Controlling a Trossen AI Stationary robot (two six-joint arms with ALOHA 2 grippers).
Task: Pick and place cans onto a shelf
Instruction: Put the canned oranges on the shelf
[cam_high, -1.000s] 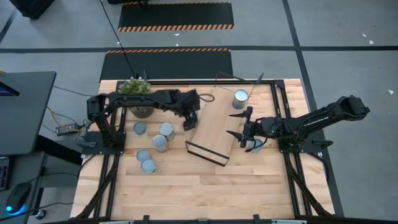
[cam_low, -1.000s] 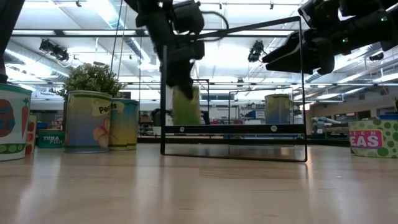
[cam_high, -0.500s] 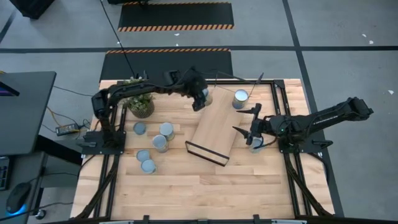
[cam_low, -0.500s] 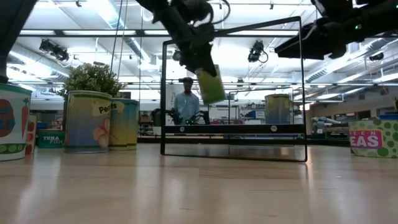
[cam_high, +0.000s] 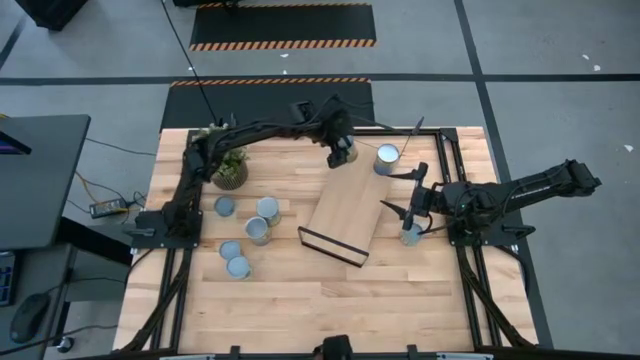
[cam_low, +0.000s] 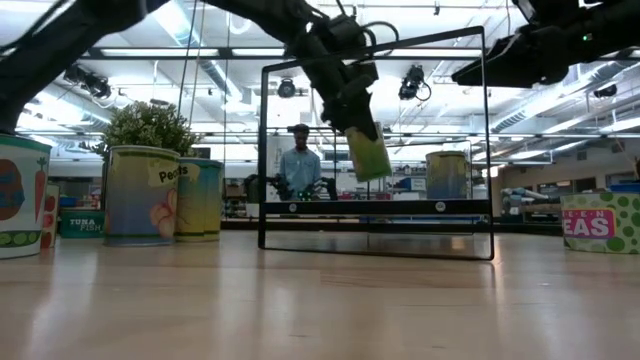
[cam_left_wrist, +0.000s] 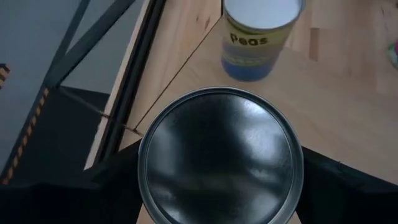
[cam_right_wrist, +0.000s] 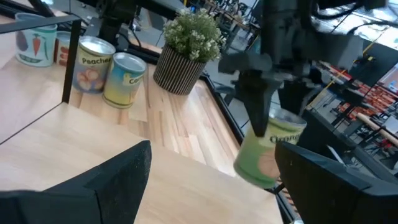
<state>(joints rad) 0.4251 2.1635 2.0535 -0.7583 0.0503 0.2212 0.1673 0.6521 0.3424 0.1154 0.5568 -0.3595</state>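
From above, the left tool (cam_high: 342, 152) is clenched on a can (cam_high: 347, 155) over the 12 o'clock end of the shelf (cam_high: 345, 205), beside a standing can (cam_high: 386, 158); the right tool (cam_high: 412, 203) hangs released at its 3 o'clock side. Low down, the gripped can (cam_low: 368, 155) hangs tilted above the board. The left wrist camera shows its lid (cam_left_wrist: 221, 163) between the fingers.
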